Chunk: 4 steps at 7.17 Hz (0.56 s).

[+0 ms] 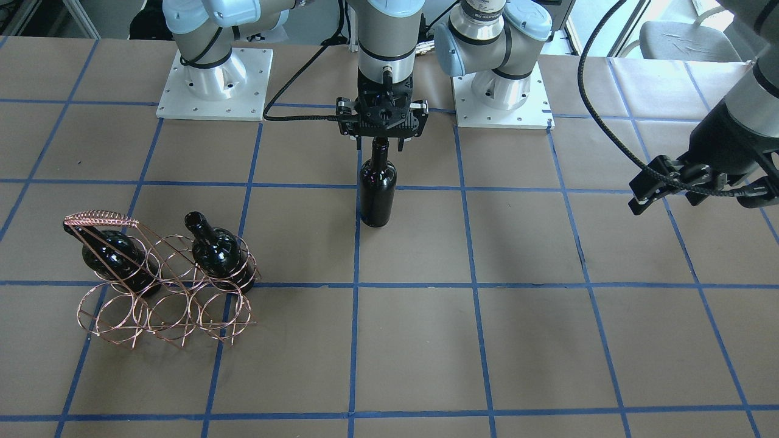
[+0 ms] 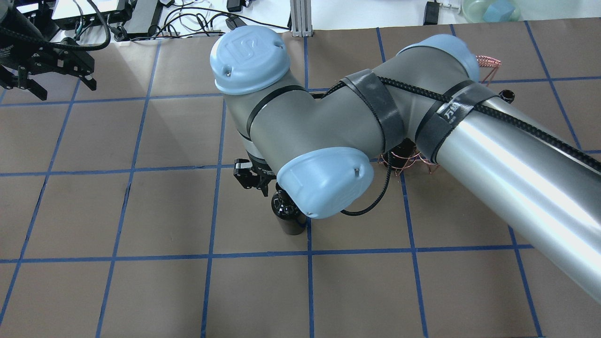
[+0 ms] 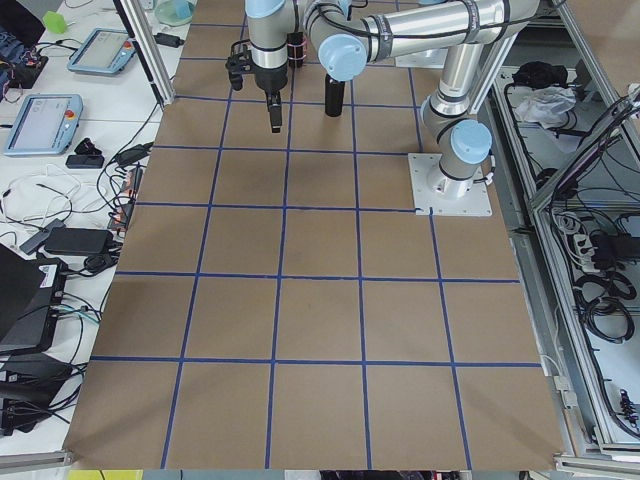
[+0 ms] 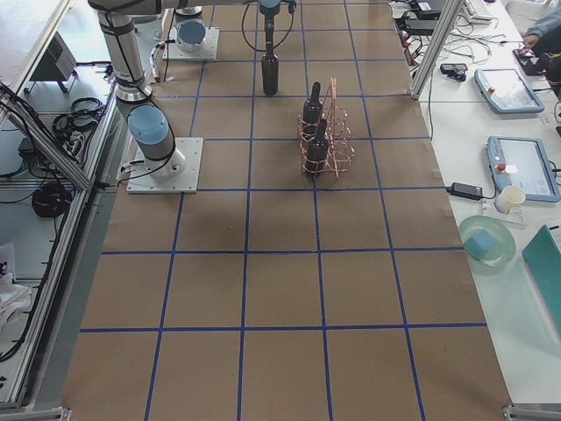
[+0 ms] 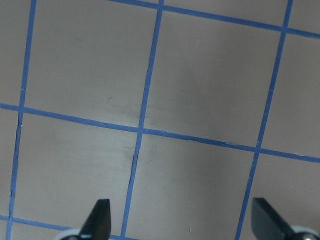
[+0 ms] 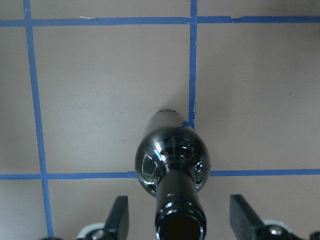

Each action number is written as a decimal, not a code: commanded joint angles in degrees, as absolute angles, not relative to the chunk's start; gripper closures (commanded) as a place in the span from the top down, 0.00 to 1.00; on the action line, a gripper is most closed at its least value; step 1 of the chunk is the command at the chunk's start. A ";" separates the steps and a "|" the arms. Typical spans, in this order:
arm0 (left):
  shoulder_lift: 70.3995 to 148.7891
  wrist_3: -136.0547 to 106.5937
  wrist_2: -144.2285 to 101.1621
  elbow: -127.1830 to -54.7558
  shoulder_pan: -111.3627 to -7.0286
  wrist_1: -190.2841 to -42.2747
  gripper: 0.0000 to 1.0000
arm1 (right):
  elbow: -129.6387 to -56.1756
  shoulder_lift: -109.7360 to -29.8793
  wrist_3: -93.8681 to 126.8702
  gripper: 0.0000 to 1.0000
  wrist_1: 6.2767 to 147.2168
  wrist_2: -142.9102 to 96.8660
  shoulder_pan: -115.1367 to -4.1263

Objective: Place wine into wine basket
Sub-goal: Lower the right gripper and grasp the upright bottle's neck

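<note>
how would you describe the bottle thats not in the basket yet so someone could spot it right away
Find the right gripper hanging over the table's middle. Directly beneath it, neck between the open fingers, is the wine bottle. It alone stands upright on the table; the other two bottles stand inside the wine basket.

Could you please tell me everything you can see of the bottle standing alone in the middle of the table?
The bottle is glossy, near-black glass, unlabelled, with rounded shoulders, a slim neck and an open mouth. It stands upright on the table, over a blue tape line. The right hand straddles its neck, open, fingers clear of the glass.
</note>
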State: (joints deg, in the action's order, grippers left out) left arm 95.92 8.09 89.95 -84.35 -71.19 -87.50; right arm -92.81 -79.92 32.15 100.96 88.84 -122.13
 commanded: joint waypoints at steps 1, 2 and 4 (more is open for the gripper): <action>96.15 7.91 89.83 -84.38 -71.37 -87.54 1.00 | -93.25 -79.63 31.99 0.74 101.25 89.38 -122.08; 96.07 7.82 89.74 -84.38 -71.63 -87.54 1.00 | -93.25 -79.63 31.99 0.74 101.34 89.04 -122.08; 95.98 7.82 89.74 -84.38 -72.77 -87.54 1.00 | -93.25 -79.63 32.08 0.67 101.34 88.95 -122.08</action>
State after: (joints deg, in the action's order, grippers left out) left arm 96.06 7.84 89.72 -84.37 -72.11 -87.54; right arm -93.23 -79.63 32.01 101.32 89.04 -122.09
